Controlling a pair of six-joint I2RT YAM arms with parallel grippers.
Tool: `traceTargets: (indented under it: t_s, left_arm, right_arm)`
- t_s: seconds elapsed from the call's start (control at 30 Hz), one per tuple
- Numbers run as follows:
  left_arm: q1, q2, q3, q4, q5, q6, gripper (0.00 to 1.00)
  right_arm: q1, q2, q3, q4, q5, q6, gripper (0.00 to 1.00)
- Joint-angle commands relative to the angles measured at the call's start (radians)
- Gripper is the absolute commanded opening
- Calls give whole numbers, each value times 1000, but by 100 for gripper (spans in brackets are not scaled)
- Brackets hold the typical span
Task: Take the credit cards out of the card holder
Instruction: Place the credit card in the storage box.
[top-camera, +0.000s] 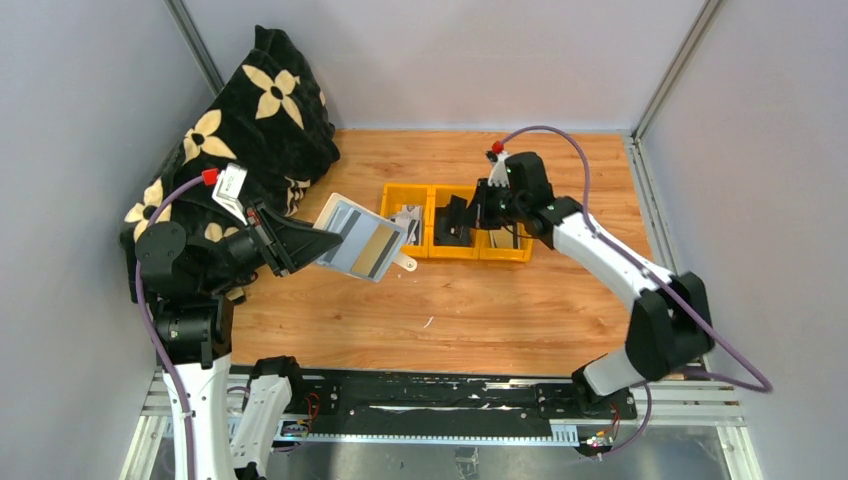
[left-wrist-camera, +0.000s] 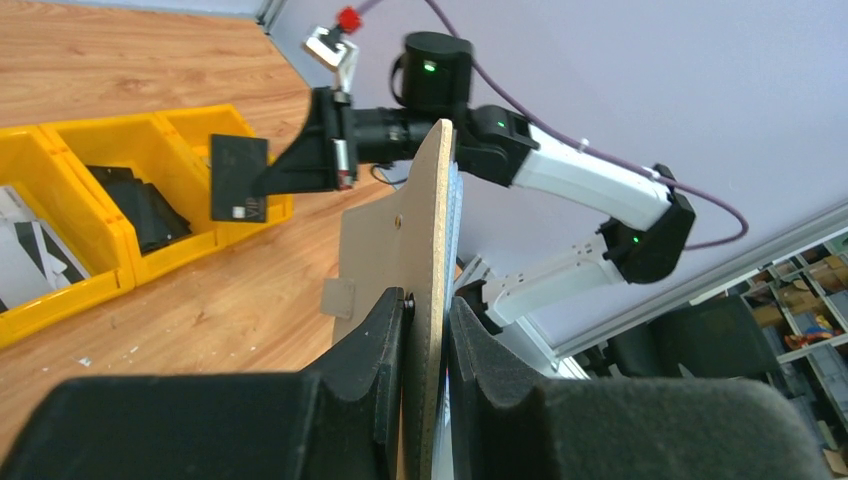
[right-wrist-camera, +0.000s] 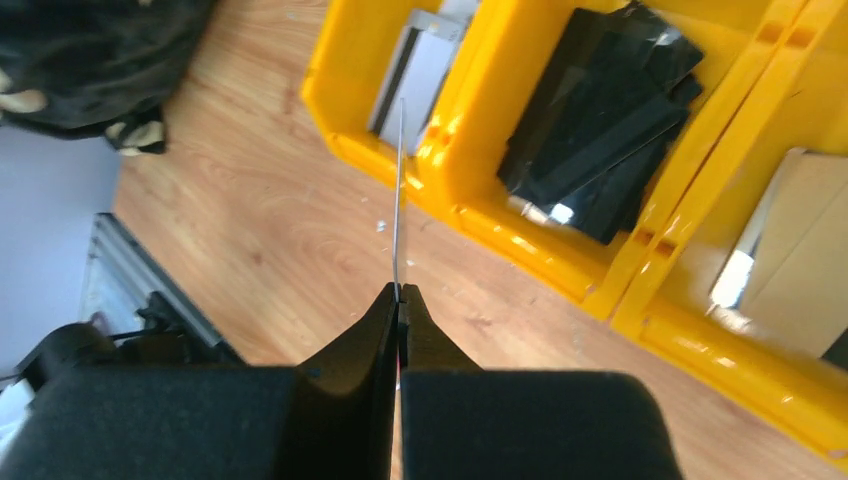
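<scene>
I see the card holder (top-camera: 358, 240) held off the table (top-camera: 450, 310), opened flat and tilted, its pale blue-grey inside with a tan panel facing up toward the overhead camera. My left claw (left-wrist-camera: 428, 300) is pinched on its near edge; from the left wrist the holder (left-wrist-camera: 385, 250) shows edge-on, its beige outside to the left, with the snap tab hanging free. My right claw (right-wrist-camera: 398, 295) is clamped tight on a dark credit card (left-wrist-camera: 238, 178), which the right wrist camera sees only as a thin line (right-wrist-camera: 398, 180). That card hangs above the yellow bin row (top-camera: 455, 253), apart from the holder, over the middle compartment. The left compartment holds grey-white cards (right-wrist-camera: 420, 80), the middle one a pile of black cards (right-wrist-camera: 600, 110), and the right one a beige item I cannot identify. A black floral cloth (top-camera: 270, 110) sits in the far left corner.
</scene>
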Motion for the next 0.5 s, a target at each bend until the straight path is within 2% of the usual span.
traceTargets:
  t_s: [0.0, 0.17, 0.4, 0.43, 0.47]
  left_arm:
    - [1, -8, 23, 53, 10, -37, 0]
    - [1, -12, 21, 88, 12, -70, 0]
    - [1, -16, 16, 122, 11, -101, 0]
    - [1, -16, 16, 128, 11, -104, 0]
    - [1, -16, 15, 128, 11, -106, 0]
  right_arm:
    - [-10, 164, 155, -110, 54, -101, 0]
    - [-10, 364, 297, -177, 65, -108, 0]
    - [-3, 500, 375, -188, 71, -93, 0]
    - [0, 508, 382, -193, 79, -93, 6]
    - [2, 514, 394, -212, 98, -94, 19]
